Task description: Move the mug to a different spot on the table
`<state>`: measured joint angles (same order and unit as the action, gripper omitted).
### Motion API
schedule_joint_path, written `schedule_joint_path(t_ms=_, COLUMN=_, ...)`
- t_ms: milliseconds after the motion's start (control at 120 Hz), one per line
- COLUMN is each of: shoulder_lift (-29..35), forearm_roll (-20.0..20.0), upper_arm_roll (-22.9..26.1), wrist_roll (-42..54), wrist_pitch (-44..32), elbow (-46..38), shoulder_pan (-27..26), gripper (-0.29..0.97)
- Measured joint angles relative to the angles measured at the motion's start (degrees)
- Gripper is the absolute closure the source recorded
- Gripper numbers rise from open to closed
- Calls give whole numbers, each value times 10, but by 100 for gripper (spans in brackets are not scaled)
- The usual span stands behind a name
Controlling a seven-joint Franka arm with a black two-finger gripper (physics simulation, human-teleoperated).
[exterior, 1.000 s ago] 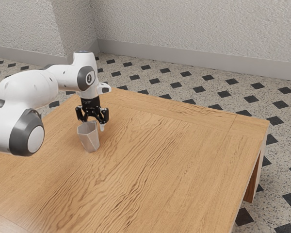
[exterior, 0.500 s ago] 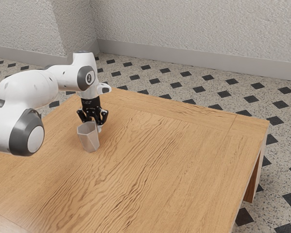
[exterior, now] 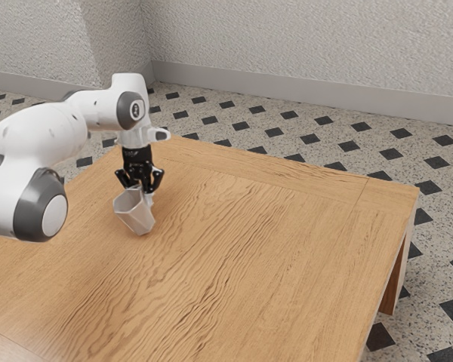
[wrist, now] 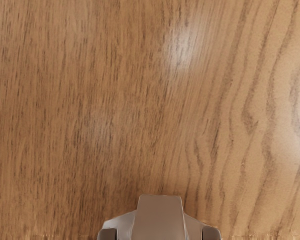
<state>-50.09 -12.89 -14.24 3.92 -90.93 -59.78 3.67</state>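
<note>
In the left half of the exterior view, the black two-finger gripper (exterior: 140,189) has its fingers pinched on the rim of the grey faceted mug (exterior: 134,214) (wrist: 160,220). The mug hangs tilted, low over the light wooden table (exterior: 272,241) (wrist: 140,100).

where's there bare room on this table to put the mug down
Nearly all of the table is bare: the wide stretch from the mug toward the exterior view's right edge, and the near strip along the front edge. The only crowded spot is around the mug itself, under the arm.
</note>
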Motion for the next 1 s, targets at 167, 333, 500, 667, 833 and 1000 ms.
schedule_joint_path(t_ms=167, shoulder_lift=2, forearm_roll=-9, upper_arm_roll=-4, wrist_roll=1, wrist_pitch=55, elbow=8, shoulder_pan=0, gripper=62)
schedule_joint_path(t_ms=333, shoulder_lift=3, forearm_roll=-27, upper_arm_roll=1, wrist_roll=1, wrist_pitch=98, elbow=7, shoulder_pan=0, gripper=68)
schedule_joint_path(t_ms=500, shoulder_lift=4, forearm_roll=-45, upper_arm_roll=15, wrist_roll=-1, wrist_pitch=124, elbow=5, shoulder_pan=-7, gripper=70)
schedule_joint_path(t_ms=667, shoulder_lift=4, forearm_roll=-59, upper_arm_roll=24, wrist_roll=-7, wrist_pitch=136, elbow=2, shoulder_pan=-31, gripper=68)
schedule_joint_path(t_ms=833, shoulder_lift=3, forearm_roll=-72, upper_arm_roll=38, wrist_roll=-16, wrist_pitch=140, elbow=-9, shoulder_pan=-42, gripper=67)
schedule_joint_path(t_ms=1000, shoulder_lift=1, forearm_roll=-76, upper_arm_roll=55, wrist_roll=-26, wrist_pitch=139, elbow=-26, shoulder_pan=-46, gripper=66)
